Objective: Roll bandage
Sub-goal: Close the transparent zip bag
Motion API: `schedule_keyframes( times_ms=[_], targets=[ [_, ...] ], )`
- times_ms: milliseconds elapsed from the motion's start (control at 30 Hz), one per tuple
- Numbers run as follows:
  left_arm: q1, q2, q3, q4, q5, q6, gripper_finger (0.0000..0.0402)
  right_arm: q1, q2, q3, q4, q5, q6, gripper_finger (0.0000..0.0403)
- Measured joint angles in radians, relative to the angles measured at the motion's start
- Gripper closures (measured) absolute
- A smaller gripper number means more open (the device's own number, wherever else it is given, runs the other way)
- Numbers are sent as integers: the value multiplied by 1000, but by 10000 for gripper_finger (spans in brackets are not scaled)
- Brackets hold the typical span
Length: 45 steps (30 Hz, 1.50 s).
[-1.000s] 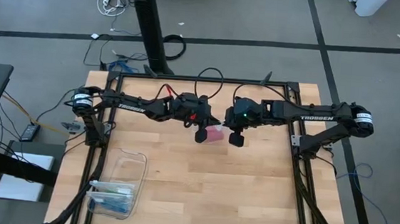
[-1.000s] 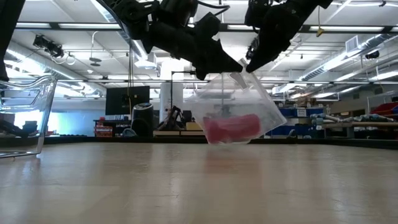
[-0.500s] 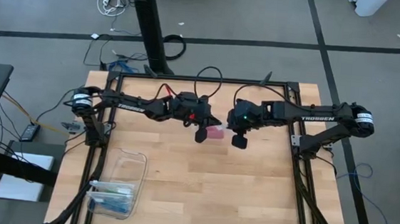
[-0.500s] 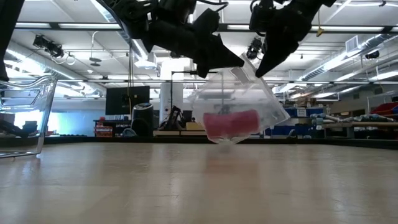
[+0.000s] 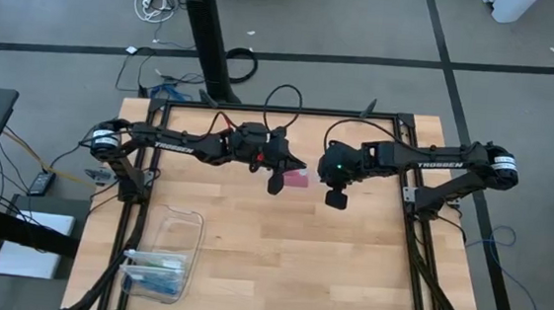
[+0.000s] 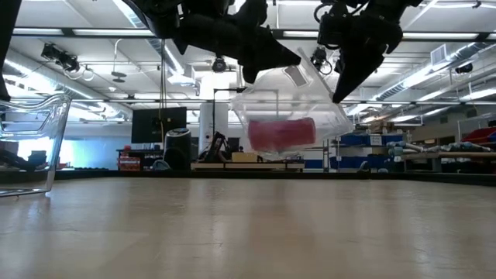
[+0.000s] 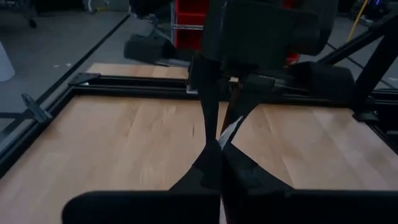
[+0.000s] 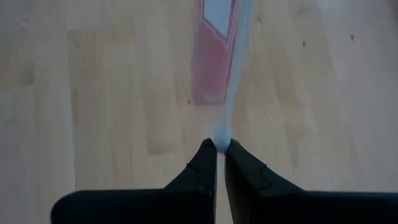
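Observation:
The magenta-pink bandage [image 6: 280, 133] is a small roll lying inside a clear plastic bag [image 6: 314, 116] that hangs in the air above the table's middle. It shows as a pink patch in the high view [image 5: 298, 179] and in the right wrist view [image 8: 210, 68]. My left gripper [image 5: 275, 186] is shut on the bag's top on the left. My right gripper [image 5: 335, 199] is shut on the bag's right side. My left gripper pinches the bag's top edge [image 7: 229, 129] between its two fingers, coming from the table's left and slanting down. The bag hangs below it, clear of the table. My right gripper pinches the bag's right edge [image 8: 221, 133] between its fingertips, coming from the table's right and slanting down. The film runs from the fingers toward the bandage, and the bag is held clear of the table.
A clear plastic box [image 5: 165, 255] with blue contents stands near the table's front left corner and also shows in the low view [image 6: 27, 143]. Bare wood table [image 5: 347, 269] lies under and in front of the bag. A black frame [image 5: 418, 245] runs along the table's edges.
My left gripper has gone up with the bag, which hangs higher above the table than before. My right gripper has also moved a little toward the table's right edge, so the bag is spread wider between the two holds. The bandage has stayed in the bag's bottom.

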Motion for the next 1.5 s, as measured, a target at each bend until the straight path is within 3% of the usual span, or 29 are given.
schedule_keyframes(
  times_ms=[533, 833, 1133, 1367, 1500],
  targets=[
    [1, -58, 2, -29, -11, 11, 401, 32, 2, -3, -87, 19, 35, 401],
    [-1, -60, 2, -70, -11, 5, 401, 76, -44, -2, -90, 24, 98, 352],
    [-2, -58, 1, -52, -14, 1, 401, 127, -111, 0, -37, 195, 157, 308],
    [-3, -58, 1, -22, -14, -2, 401, 129, -101, 0, -10, 221, 149, 318],
    [-3, -57, 1, -24, -14, -3, 401, 129, -103, 0, -11, 232, 148, 349]
  ],
)
